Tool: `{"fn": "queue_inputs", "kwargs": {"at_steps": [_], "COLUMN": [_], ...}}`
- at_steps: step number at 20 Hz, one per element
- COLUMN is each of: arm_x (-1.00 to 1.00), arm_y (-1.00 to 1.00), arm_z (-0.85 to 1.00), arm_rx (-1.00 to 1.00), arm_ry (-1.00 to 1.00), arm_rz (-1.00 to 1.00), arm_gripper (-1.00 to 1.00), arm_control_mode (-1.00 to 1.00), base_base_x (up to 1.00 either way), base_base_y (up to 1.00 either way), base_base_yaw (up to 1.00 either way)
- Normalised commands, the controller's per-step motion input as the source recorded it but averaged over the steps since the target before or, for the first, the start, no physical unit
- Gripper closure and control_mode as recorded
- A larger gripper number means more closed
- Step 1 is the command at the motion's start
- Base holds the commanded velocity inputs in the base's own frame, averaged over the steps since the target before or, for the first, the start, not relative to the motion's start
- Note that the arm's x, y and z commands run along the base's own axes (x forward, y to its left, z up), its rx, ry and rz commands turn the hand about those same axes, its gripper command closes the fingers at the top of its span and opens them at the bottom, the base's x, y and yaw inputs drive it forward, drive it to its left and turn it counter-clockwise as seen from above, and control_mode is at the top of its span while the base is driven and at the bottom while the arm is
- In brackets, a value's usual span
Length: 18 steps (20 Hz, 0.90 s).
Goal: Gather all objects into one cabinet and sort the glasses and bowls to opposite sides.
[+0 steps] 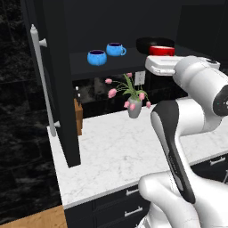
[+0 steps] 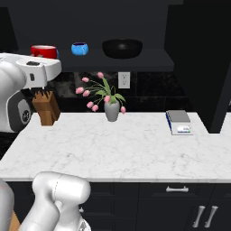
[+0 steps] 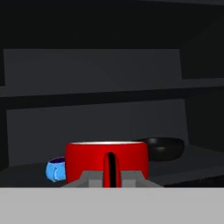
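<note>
Far left in the left base view: tall cabinet door (image 1: pixel 60 89) swung wide open, long silver bar handle (image 1: pixel 41 75) running down its edge. Behind the door's lower end, a wooden knife block (image 1: pixel 78 116) at the back of the white marble counter (image 1: pixel 111 156).

Next along, up on the dark cabinet shelf (image 1: pixel 102 67): the rounder blue cup (image 1: pixel 96 57) near the front, then the blue handled mug (image 1: pixel 115 49) just beside it and a bit further back, handle pointing right. Under the shelf, a grey vase of pink tulips (image 1: pixel 132 99) on the counter, wall outlet (image 1: pixel 140 78) behind it.

Further right on the same shelf: wide black bowl (image 1: pixel 151 43) at the back, red mug (image 1: pixel 162 50) right in front of it and overlapping it from this angle, sitting just above the white hand. Can't tell if mug and bowl touch.

Hand view: red mug dead centre and close, handle facing the camera, gripper (image 3: pixel 112 178) tucked around that handle with a grey finger (image 3: pixel 89 179) on either side. Looks closed on the handle, mug seemingly down at shelf level. Blue cup peeking out on the left, black bowl behind on the right.

Right base view, far right of the counter: small kitchen scale (image 2: pixel 179 122).
</note>
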Motion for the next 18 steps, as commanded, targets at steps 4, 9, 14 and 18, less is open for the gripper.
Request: {"fn": "queue_inputs", "kwargs": {"at_steps": [4, 9, 14, 18], "arm_x": [0.14, 0.11, 0.13, 0.18], "arm_y": [0.13, 0.11, 0.05, 0.02], "arm_z": [0.00, 0.00, -0.07, -0.20], "arm_rx": [0.00, 0.00, 0.00, 0.00], "arm_ry": [0.00, 0.00, 0.00, 0.00], "arm_rz": [0.01, 0.04, 0.06, 0.07], "arm_gripper": [1.00, 1.00, 1.00, 1.00], "arm_control_mode": [-1.00, -1.00, -1.00, -1.00], "base_base_x": [0.00, 0.00, 0.00, 0.00], "base_base_y": [0.00, 0.00, 0.00, 0.00], "base_base_yaw": [0.00, 0.00, 0.00, 0.00]}}
